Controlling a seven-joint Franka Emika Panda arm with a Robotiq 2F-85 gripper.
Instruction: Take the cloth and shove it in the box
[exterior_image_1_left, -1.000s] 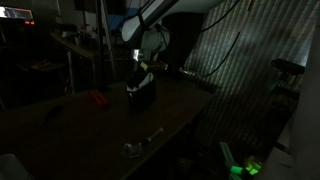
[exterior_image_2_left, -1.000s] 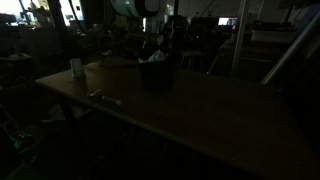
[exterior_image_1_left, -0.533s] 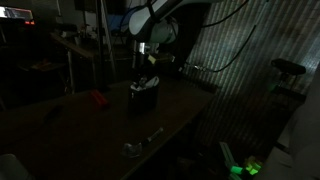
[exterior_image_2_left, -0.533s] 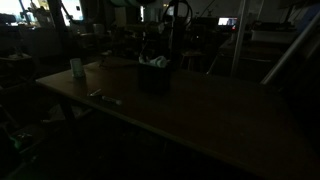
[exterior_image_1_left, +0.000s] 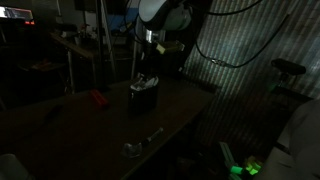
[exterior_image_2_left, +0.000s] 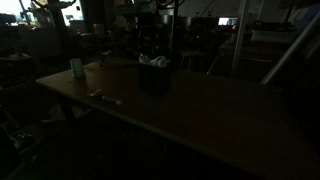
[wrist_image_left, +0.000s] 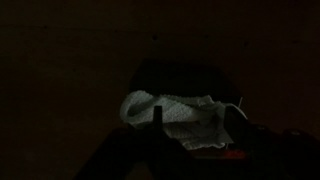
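The scene is very dark. A dark box (exterior_image_1_left: 143, 97) stands on the table, also in the other exterior view (exterior_image_2_left: 153, 77). The pale cloth (exterior_image_1_left: 146, 83) sits in its open top and shows in both exterior views (exterior_image_2_left: 152, 61). In the wrist view the cloth (wrist_image_left: 185, 118) lies bunched inside the box (wrist_image_left: 180, 75) below me. My gripper (exterior_image_1_left: 148, 60) hangs above the box, apart from the cloth. Its two fingers (wrist_image_left: 198, 130) show as dark shapes set apart with nothing between them.
A red object (exterior_image_1_left: 96, 98) lies on the table beside the box. A small metallic item (exterior_image_1_left: 141, 146) lies near the table's edge. A pale cup (exterior_image_2_left: 77, 67) and a small flat item (exterior_image_2_left: 103, 97) sit toward one end. Shelves and clutter stand behind.
My gripper has risen from the box top to well above it. The cloth has stayed in the box.
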